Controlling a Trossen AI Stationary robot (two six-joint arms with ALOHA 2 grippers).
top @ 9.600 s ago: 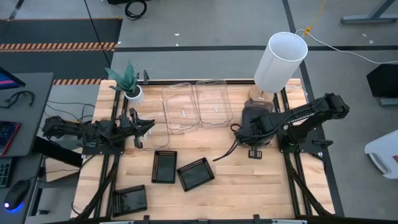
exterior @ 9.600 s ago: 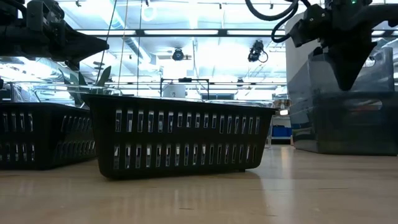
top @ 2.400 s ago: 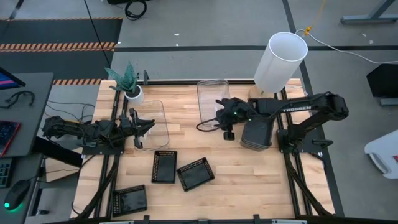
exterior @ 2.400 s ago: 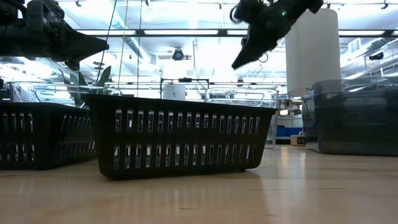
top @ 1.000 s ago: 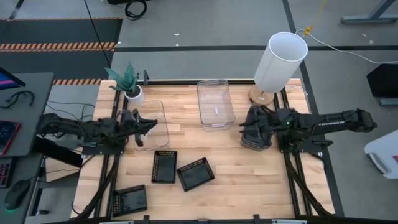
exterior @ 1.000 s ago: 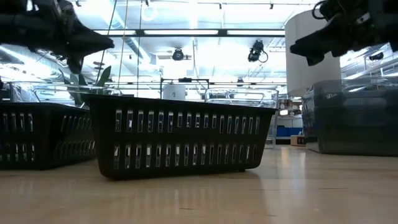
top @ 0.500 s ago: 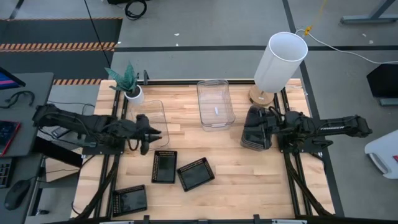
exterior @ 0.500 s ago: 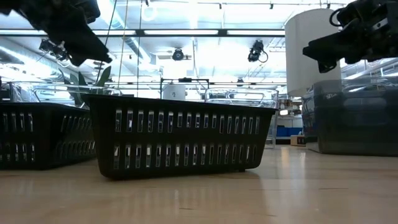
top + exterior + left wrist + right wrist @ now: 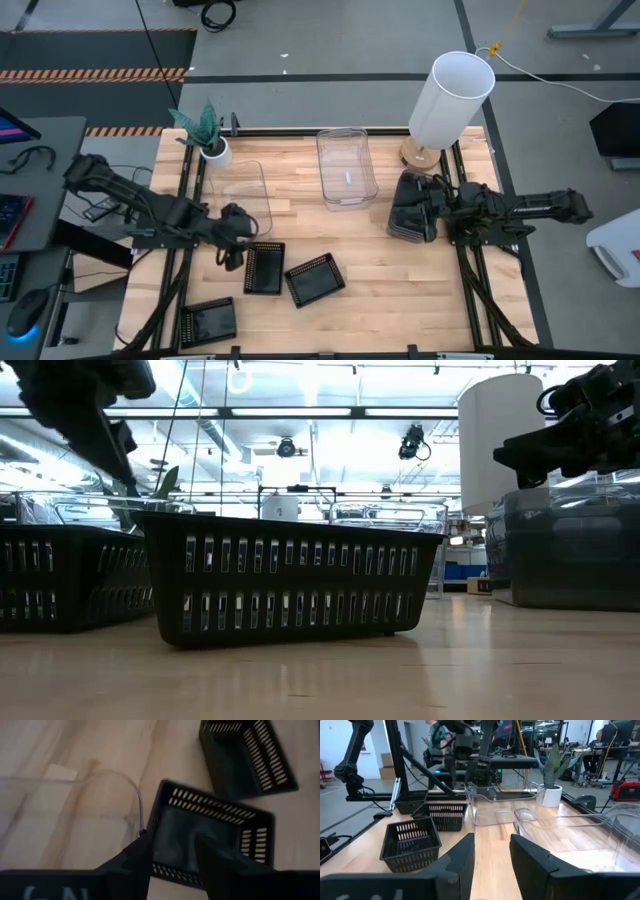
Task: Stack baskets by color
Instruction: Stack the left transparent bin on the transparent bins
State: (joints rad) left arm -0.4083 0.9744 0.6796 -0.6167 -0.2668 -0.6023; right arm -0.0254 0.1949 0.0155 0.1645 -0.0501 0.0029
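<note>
From above, a pale wooden table (image 9: 330,240) stands on a grey floor with striped hazard tape at the far left. A white lamp shade (image 9: 451,98) and a small potted plant (image 9: 207,135) stand along the far edge. One clear basket (image 9: 346,168) lies mid-table at the back, another clear basket (image 9: 244,195) to its left. The grey baskets (image 9: 412,207) sit nested at the right. Three black baskets lie nearer the front: one upright (image 9: 264,267), one angled (image 9: 315,279), one at the front left corner (image 9: 208,322). The left gripper (image 9: 236,240) hangs just beside the upright black basket's left rim. The right gripper (image 9: 428,196) rests over the grey baskets.

At table height, a black basket (image 9: 288,585) fills the middle, with ceiling lights and glass partitions behind it.

The left wrist camera shows the left gripper's fingers (image 9: 135,857) spread apart, holding nothing, straddling the near rim of a black basket (image 9: 212,837), with the clear basket's corner (image 9: 120,795) alongside.

The right wrist camera shows the right gripper's fingers (image 9: 462,855) apart and empty above the table, with black baskets (image 9: 412,842) and a clear basket (image 9: 502,802) beyond, and workshop benches behind.
</note>
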